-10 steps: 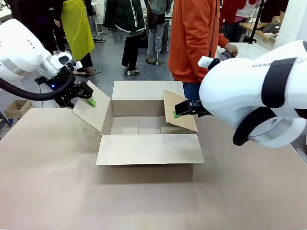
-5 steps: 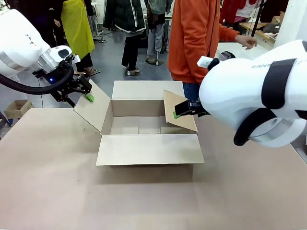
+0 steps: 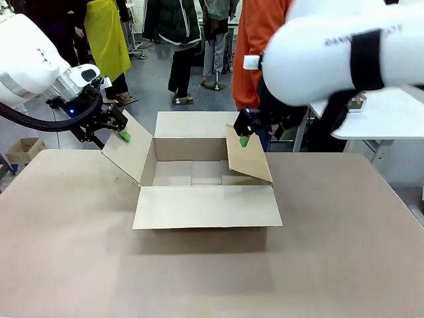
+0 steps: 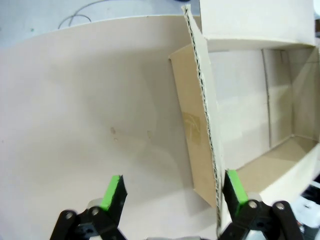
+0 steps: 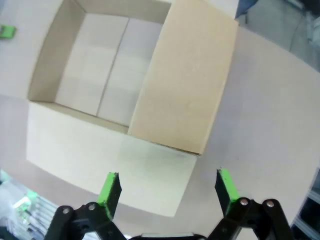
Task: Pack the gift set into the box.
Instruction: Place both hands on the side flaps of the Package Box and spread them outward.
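Left gripper [image 4: 172, 184] hovering, jaws standing apart; corrugated side flap [image 4: 205, 125] of open brown cardboard box [image 3: 205, 205] sitting between them (just beside one green pad). Right gripper [image 5: 167, 182] hanging, jaws spread; box's raised flap [image 5: 185, 80] lying just beyond them.

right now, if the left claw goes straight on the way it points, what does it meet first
Probably the box flap, whose edge sits just inside one pad; the table lies beyond.

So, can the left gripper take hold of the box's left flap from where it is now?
Probably yes. The left gripper is open, and the left flap has its free edge running between the fingers, close to one pad, with nothing else in the way.
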### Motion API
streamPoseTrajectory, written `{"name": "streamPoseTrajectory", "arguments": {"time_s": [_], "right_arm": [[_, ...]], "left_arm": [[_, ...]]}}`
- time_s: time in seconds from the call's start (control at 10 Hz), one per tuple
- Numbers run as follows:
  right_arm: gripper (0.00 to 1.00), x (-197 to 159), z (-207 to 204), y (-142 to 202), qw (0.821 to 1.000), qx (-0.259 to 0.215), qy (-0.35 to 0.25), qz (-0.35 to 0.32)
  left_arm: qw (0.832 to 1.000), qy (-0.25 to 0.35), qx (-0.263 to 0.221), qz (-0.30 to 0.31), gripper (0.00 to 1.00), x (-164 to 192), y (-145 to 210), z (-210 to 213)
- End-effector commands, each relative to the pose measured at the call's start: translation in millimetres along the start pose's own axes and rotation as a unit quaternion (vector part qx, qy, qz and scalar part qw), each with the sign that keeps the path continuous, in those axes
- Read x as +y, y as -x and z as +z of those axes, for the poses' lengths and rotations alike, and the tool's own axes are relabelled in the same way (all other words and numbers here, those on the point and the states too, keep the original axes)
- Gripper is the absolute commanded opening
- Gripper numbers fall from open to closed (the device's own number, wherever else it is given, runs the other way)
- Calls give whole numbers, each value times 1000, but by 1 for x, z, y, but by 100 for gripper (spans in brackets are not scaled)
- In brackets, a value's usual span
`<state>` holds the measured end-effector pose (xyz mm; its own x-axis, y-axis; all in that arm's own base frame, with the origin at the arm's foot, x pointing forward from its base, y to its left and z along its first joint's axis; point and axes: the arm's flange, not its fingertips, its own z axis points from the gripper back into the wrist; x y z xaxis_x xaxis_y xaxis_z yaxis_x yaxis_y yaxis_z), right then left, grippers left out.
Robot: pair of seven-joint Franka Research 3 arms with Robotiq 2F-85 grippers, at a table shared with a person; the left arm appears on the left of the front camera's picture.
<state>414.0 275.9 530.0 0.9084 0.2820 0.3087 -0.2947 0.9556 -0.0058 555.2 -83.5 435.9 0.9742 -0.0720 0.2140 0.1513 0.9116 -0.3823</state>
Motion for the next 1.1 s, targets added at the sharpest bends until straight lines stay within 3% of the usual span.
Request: {"name": "streamPoseTrajectory", "arguments": {"time_s": [0.0,0.1,0.2,0.4,0.5,1.0], "right_arm": [[100,43,-7,-5,999,-38,22,13],[100,0,0,0,1000,0,0,0],[100,-2,-11,-7,998,18,52,-27],[100,31,-31,-43,995,-7,96,-13],[100,43,-51,-62,994,9,107,-22],[100,69,-130,-108,982,16,143,-123]], "left_arm": [[1000,-8,-2,5,100,-2,1,1],[1000,-8,-2,5,100,-2,1,1],[1000,-8,-2,5,100,-2,1,1],[1000,-8,-2,5,100,-2,1,1],[1000,-8,-2,5,100,-2,1,1],[1000,-8,-2,5,100,-2,1,1]]}}
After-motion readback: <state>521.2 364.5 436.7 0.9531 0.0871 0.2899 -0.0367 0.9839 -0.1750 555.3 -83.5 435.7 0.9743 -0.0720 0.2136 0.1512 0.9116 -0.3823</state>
